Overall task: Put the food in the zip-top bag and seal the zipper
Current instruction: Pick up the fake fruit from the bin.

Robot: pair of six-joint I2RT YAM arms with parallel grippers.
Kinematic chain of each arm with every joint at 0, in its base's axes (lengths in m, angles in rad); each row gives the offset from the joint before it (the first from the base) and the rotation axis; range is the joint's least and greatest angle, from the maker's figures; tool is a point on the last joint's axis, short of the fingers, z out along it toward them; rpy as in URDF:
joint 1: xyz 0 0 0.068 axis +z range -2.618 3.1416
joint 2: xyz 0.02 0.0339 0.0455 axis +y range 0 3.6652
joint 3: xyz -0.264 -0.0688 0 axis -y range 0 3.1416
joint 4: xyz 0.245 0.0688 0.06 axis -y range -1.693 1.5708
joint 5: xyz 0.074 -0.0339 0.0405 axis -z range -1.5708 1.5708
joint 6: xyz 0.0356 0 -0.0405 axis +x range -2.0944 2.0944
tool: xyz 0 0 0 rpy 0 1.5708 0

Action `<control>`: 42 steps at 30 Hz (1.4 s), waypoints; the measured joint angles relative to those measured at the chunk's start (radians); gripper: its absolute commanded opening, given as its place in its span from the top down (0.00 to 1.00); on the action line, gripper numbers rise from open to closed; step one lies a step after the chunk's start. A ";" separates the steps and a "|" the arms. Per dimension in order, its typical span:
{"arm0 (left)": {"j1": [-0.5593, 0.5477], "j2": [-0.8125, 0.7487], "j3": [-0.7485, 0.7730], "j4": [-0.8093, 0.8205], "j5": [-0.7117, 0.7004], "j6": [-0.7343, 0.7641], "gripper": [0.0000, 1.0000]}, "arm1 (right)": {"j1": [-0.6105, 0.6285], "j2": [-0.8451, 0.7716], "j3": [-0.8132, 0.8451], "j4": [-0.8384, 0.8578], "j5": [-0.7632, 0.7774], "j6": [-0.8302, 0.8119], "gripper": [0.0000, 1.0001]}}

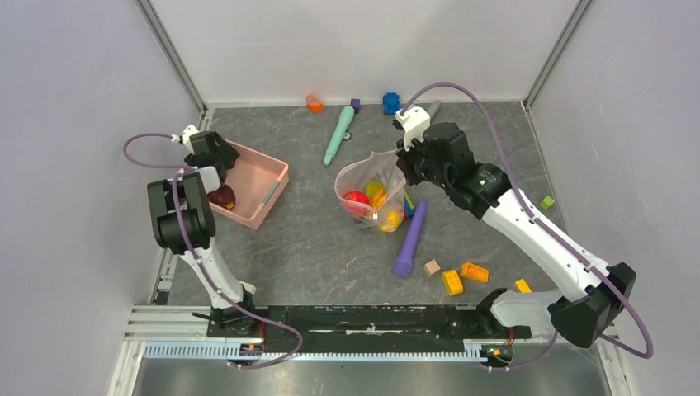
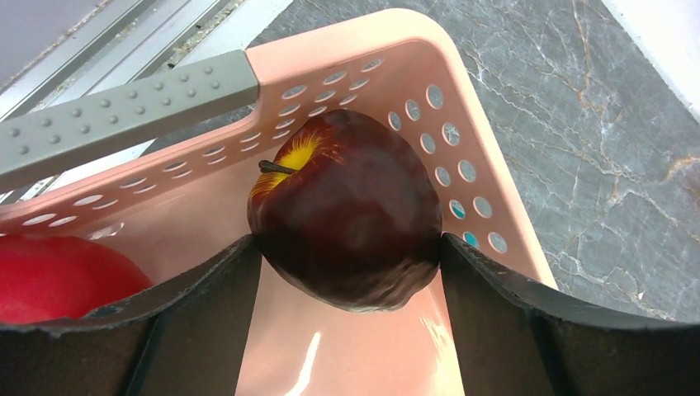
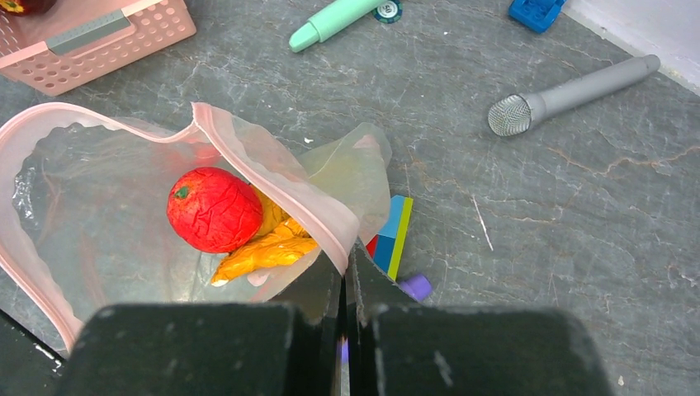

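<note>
A dark grey, marble-veined counter (image 1: 314, 239) fills the floor of a plain booth with pale walls (image 1: 347, 41) on 3 sides and metal rails along the near edge. 2 white-and-black arms rise from that edge.

The pink basket (image 1: 262, 158) sits at the left. It is rigid plastic with rounded corners, walls pierced by rows of round holes, and a studded grey handle (image 2: 124, 111).

The zip-top bag (image 1: 363, 177) stands near the middle of the counter, thin, clear and crumpled, with its mouth gaping upward. The zipper (image 3: 272, 177) runs round the mouth as a soft pink band. The right claw (image 3: 347, 272) has its fingers pressed together on that rim, pinching it.

Just beside the bag lies a smooth purple stick (image 1: 410, 239). A teal one (image 1: 339, 134) lies farther back, and a grey microphone (image 3: 569, 87) lies near the back wall.

The left claw (image 2: 347, 243) hangs inside the basket, fingers spread wide on either side of a glossy maroon apple (image 2: 347, 223) with a yellow flush round its stem. Both fingers meet its skin, but whether they squeeze it I cannot tell. A red fruit (image 2: 58, 276) lies beside it.

In the bag rest a wrinkled red fruit (image 3: 213, 209) and a yellow piece (image 3: 264, 252). Angular orange blocks (image 1: 462, 276) are scattered near the right arm, and a blue block (image 1: 390, 102) lies at the back.
</note>
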 measured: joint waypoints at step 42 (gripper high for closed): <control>-0.269 -1.002 -0.277 -0.441 0.276 -0.185 0.93 | -0.001 -0.030 -0.042 0.026 -0.130 0.031 1.00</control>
